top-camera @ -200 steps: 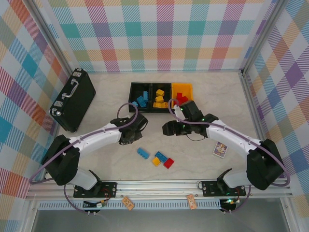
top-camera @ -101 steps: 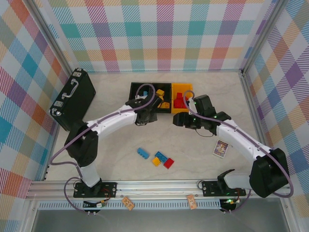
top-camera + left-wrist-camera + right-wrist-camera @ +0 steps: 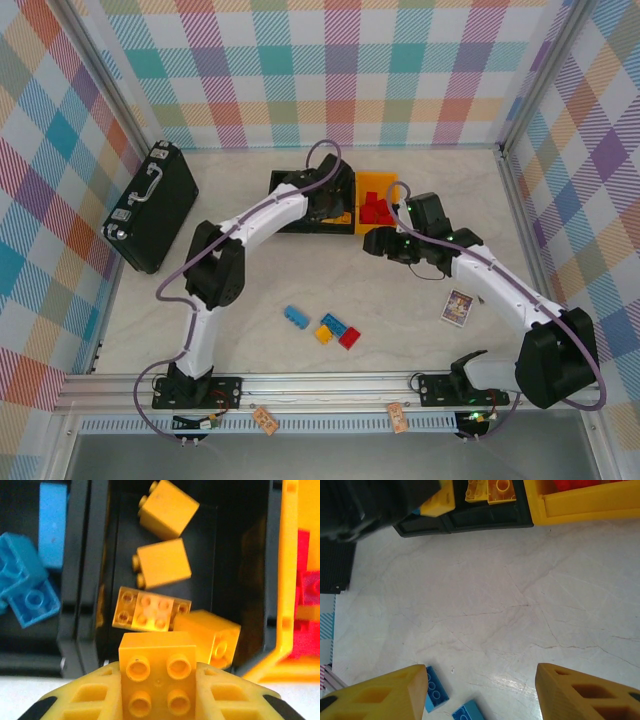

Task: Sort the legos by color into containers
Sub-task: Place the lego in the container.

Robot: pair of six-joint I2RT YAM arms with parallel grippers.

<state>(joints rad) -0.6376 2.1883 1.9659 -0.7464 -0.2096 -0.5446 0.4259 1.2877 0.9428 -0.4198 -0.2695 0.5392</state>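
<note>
- Four loose bricks are left on the table nearest the bases: a blue one (image 3: pixel 296 317), a yellow (image 3: pixel 323 336) and blue (image 3: pixel 334 323) pair touching, and a red one (image 3: pixel 350 338) just beside them.
- The right gripper (image 3: pixel 480 680) is held over bare table just in front of the bins, its jaws apart and nothing between them. The loose bricks lie back toward the bases from it, and it is judged the nearer gripper for them.
- A card (image 3: pixel 457 307) lies to the right, apart from the bricks.
- The left gripper (image 3: pixel 327 197) is stretched out to the middle bin (image 3: pixel 235 555) and is closed narrowly on a square yellow brick (image 3: pixel 157 667), studs toward the wrist camera; being square, it has no long axis.
- The held brick appears to sit over the bin's near wall, with the bin's interior lying just ahead.
- A short forward move is judged necessary before release, or the brick may catch the rim.
- Four yellow bricks lie inside; bare floor is left on the right side.
- The blue bin (image 3: pixel 80 555) adjoins on the left, the yellow bin (image 3: pixel 287 580) with reds on the right.
</note>
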